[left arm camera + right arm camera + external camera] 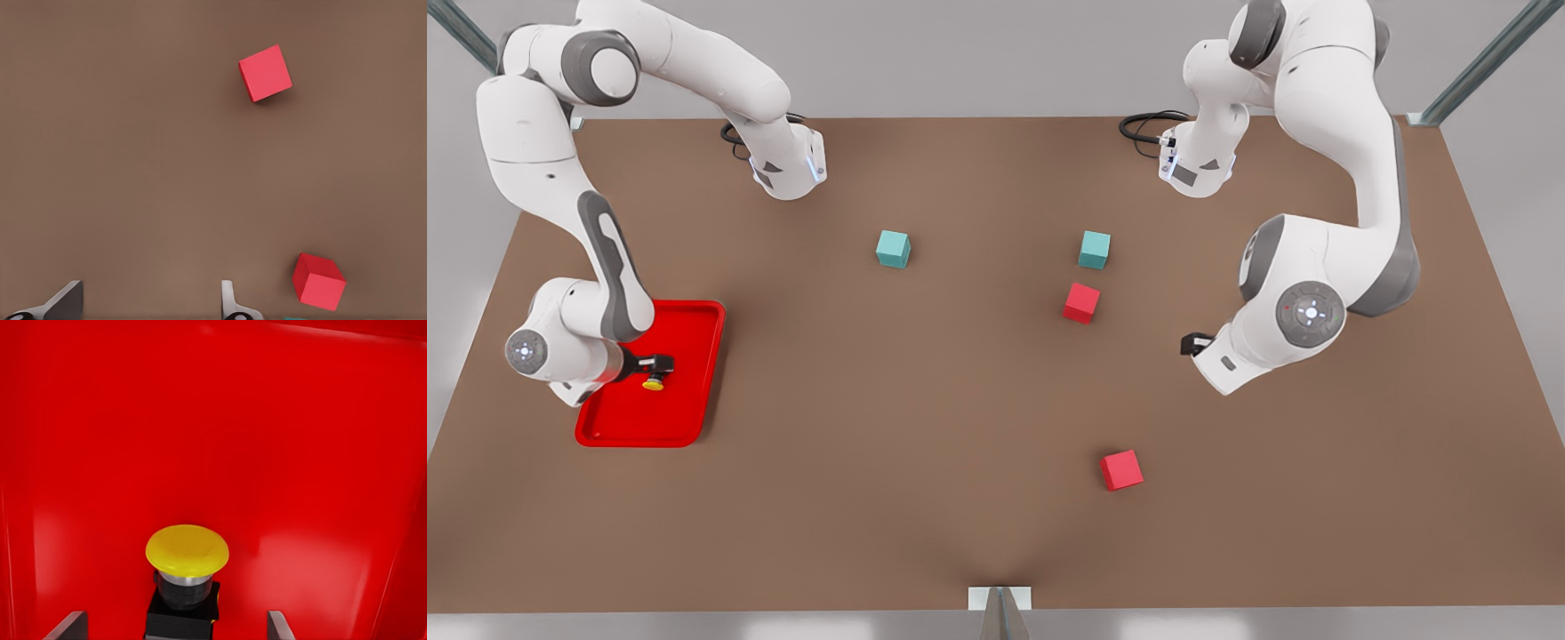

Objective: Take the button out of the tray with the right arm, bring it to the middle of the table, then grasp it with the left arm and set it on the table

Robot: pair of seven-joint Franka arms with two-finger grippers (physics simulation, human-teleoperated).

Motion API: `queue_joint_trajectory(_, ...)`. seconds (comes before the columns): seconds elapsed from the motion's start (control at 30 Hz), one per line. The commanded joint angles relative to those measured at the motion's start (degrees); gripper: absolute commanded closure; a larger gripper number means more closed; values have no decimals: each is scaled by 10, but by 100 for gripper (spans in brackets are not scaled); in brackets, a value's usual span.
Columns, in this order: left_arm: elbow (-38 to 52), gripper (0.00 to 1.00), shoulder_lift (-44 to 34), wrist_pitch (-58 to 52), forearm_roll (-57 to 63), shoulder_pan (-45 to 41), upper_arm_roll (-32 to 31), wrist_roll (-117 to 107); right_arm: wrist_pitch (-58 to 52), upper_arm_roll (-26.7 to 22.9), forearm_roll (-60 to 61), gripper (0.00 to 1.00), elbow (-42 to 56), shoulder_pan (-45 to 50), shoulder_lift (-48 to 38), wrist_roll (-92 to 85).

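The right gripper (pixel 655 372) hangs low inside the tray (pixel 694 356), its two grey fingertips (pixel 67 625) spread wide with the button (pixel 187 550) lying on its side between them, touching neither pad as far as the right wrist view lets one judge. The button (pixel 654 384) is a smooth yellow domed cap on a short silver collar and a black squarish base, resting on the tray's glossy red floor, well inside the raised rim. The tray is a shallow rectangle with rounded corners, lying near the edge of the table (pixel 925 427) at the front view's left.

Well away from the tray, at the front view's right, the left gripper (pixel 150 303) waits above the bare matte brown tabletop, fingers parted and holding nothing. Two red cubes (pixel 265 72) lie on the table near it, one (pixel 318 281) just beside a fingertip in the left wrist view. Two teal cubes (pixel 893 248) sit farther back, toward the arm bases.
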Motion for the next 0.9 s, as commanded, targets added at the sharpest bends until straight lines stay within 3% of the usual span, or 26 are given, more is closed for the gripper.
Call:
queue_joint_trajectory(0.0, 0, 0, 2, 2, 0, -1, 0, -1, 20, 0, -5, 0, -1, -1, 1, 10)
queue_joint_trajectory(0.1, 0, 0, 3, 2, 0, -1, 0, -2, 36, 12, -24, 0, -36, -33, -7, 10)
queue_joint_trajectory(0.87, -2, 0, 13, 10, 0, -1, 0, -2, 93, 12, -26, 0, -59, -17, 1, 34)
